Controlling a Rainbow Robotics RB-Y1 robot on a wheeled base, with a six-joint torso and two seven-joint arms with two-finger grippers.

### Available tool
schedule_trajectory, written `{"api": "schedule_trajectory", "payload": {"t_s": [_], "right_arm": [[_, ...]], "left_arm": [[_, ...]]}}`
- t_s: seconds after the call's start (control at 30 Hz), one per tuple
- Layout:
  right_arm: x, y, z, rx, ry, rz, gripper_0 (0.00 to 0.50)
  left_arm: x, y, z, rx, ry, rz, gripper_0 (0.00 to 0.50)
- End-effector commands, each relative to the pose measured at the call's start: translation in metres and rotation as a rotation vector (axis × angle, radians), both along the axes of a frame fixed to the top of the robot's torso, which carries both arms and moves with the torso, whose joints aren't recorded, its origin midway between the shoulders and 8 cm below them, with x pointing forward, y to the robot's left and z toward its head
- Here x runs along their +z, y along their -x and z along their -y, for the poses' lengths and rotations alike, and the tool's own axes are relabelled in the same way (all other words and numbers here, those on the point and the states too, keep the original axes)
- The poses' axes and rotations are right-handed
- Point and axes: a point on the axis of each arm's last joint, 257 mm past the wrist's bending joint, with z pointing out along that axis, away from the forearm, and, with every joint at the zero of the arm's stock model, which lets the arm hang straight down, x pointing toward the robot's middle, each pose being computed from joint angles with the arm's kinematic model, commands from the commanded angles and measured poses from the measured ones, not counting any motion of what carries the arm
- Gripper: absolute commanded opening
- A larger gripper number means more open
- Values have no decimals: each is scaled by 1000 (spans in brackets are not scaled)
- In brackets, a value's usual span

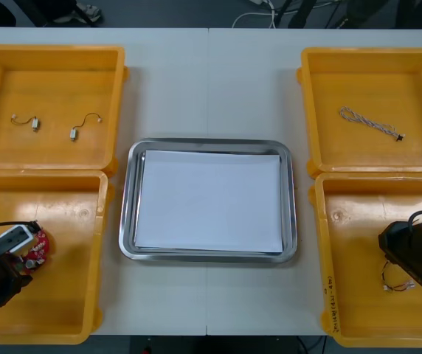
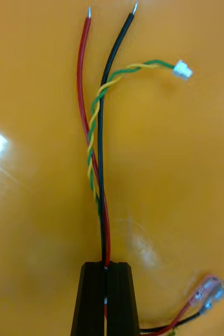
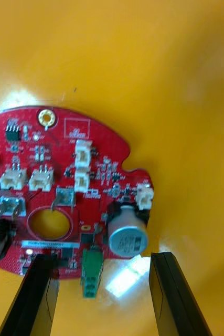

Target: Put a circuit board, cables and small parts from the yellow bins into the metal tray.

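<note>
A round red circuit board [image 3: 64,189] lies in the near-left yellow bin [image 1: 63,295]. My left gripper [image 3: 101,260] is open at the board's edge, its fingers [image 3: 35,294] to either side of a green connector and a grey capacitor. In the front view the left gripper [image 1: 15,262] hangs over the board [image 1: 37,247]. My right gripper [image 2: 107,265] is shut on a cable [image 2: 98,157] of red and black wires, with a twisted yellow and green pair running alongside. The right gripper [image 1: 403,254] is low in the near-right bin [image 1: 351,295], where the cable's [image 1: 395,282] loose end shows.
The metal tray [image 1: 126,221], white inside, sits between the bins. The far-left bin [image 1: 49,55] holds two small metal parts [image 1: 34,123] with short leads. A twisted blue and white cable [image 1: 369,123] lies in the far-right bin [image 1: 373,59].
</note>
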Motion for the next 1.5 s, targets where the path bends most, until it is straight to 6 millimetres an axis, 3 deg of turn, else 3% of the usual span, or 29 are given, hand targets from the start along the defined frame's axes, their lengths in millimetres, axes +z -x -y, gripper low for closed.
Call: {"api": "schedule_trajectory", "payload": {"t_s": [0.03,0.17,0.2,0.27,0.33,0.37,0.43,0.7,0.93,1.5], "right_arm": [[36,-16,2,-19,-15,59,0],[53,-17,8,-17,-7,58,0],[56,-17,9,-15,-6,59,0],[68,-17,11,-12,0,55,0],[76,-15,14,-6,9,50,0],[82,-14,15,-2,13,47,0],[91,-11,16,9,21,40,0],[126,-12,22,70,20,71,0],[150,-9,30,144,33,77,0],[197,-1,56,305,169,81,0]], "left_arm": [[5,-10,7,-134,-61,40,500],[3,-9,4,-129,-65,35,500],[2,-9,4,-129,-65,34,479],[1,-9,2,-127,-70,31,319],[1,-9,1,-125,-72,31,212],[1,-9,1,-126,-73,31,105],[0,-8,-1,-123,-75,27,2],[-1,-8,-4,-121,-81,26,0],[14,-20,-5,-117,-78,52,0],[92,-24,-16,-56,-115,-21,0]]}}
